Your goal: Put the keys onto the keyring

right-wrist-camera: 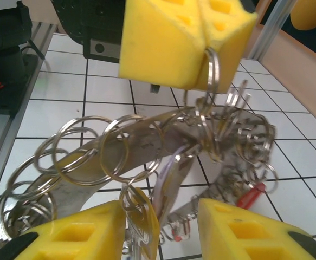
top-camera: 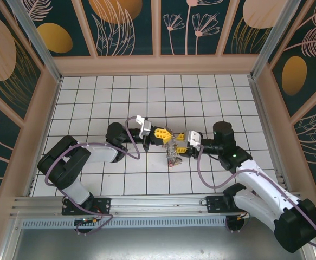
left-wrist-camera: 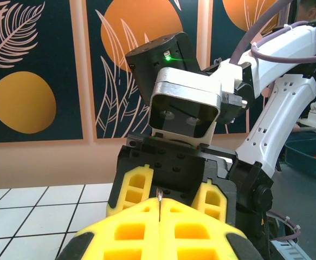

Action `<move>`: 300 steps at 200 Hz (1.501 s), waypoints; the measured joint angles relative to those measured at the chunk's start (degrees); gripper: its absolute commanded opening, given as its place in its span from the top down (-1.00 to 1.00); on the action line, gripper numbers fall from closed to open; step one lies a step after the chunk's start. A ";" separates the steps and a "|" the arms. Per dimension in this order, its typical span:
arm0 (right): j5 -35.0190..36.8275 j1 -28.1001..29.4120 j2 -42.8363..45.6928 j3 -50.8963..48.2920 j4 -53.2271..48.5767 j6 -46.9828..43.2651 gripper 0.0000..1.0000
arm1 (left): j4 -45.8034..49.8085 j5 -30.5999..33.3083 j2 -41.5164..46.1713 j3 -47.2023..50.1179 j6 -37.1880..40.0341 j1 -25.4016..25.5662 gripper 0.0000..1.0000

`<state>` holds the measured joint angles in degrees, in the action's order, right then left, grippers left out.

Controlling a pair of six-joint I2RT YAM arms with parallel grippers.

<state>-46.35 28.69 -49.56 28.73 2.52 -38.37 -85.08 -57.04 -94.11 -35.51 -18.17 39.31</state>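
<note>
While loading the keyring (right-wrist-camera: 163, 135): left gripper (left-wrist-camera: 159, 211) jaws clamped hard on a split ring (right-wrist-camera: 210, 62), keyring slung just beneath, mid-table (top-camera: 92, 97). Right gripper (right-wrist-camera: 160, 216) jaws partly apart, one key (right-wrist-camera: 137, 216) standing between, apparently ungripped. Likely next: pinch key, align with ring gap; needs fine aim.

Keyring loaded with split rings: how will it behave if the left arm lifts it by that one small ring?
Probably floppy: the split rings hang loose on the keyring, so they should slide and swing. Likely heavy for its size, all metal. The pinched ring is thin between the shut jaws of the left gripper; it may pivot.
</note>
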 measured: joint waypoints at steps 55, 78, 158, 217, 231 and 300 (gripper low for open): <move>1.57 2.93 0.20 -2.34 3.26 2.47 0.05 | -0.11 0.00 0.17 0.00 -0.15 0.00 1.00; 1.84 1.88 2.67 -2.38 1.22 1.55 0.01 | -0.35 -0.02 0.59 0.00 -0.15 0.00 1.00; -0.22 -3.63 4.20 -2.38 1.57 1.92 0.23 | -0.39 -0.68 1.62 0.00 -0.15 0.00 1.00; -0.20 -4.20 0.37 -2.27 2.75 0.79 0.31 | -0.39 -1.07 1.62 0.00 -0.15 0.00 1.00; -0.17 -4.85 0.37 -2.10 2.86 0.31 0.30 | -0.39 -1.07 1.62 0.00 -0.15 0.00 1.00; -0.83 1.11 -1.11 -1.55 6.64 1.07 0.10 | -0.42 -0.98 1.62 0.00 -0.15 0.00 1.00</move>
<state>-47.18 29.80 -50.68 27.18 9.17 -37.30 -85.49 -58.02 -92.49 -35.51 -18.33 39.31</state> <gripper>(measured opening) 0.436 0.063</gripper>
